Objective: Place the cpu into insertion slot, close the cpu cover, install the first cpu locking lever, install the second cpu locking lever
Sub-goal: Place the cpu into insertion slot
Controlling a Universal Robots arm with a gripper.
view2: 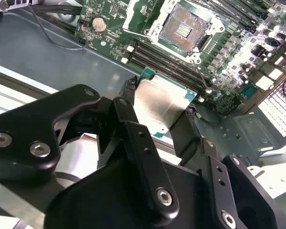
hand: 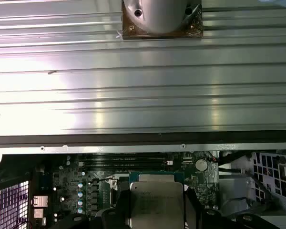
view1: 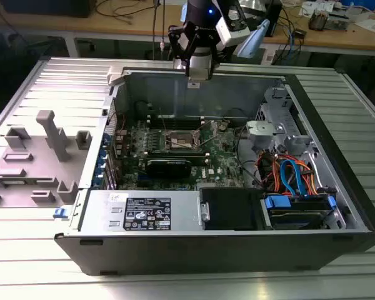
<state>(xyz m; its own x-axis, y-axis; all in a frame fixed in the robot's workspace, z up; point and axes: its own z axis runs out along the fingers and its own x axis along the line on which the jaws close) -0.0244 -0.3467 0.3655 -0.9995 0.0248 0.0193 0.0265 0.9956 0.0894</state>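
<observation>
- The gripper [view2: 159, 100] pinches the cpu [view2: 164, 110] by two edges, its fingers only as far apart as the chip.
- It hangs at the top middle of the exterior view, over the case [view1: 237, 94].
- The slot [view1: 181, 139] lies mid-picture, uncovered.
- I think it's best to keep the chip flat, match the corners and lower it gently.

Robotics lab bench set up for computer assembly.
An open PC case [view1: 194, 250] lies on a ribbed aluminium table [view1: 62, 281] beside grey moulded fixtures [view1: 53, 134]. A robot arm [view1: 200, 31] hangs over it, its gripper [view2: 159, 101] clasping a cpu [view2: 157, 112]. Behind, wooden workbenches [view1: 131, 28] carry cables [view1: 128, 7] and electronics [view1: 319, 20].
</observation>
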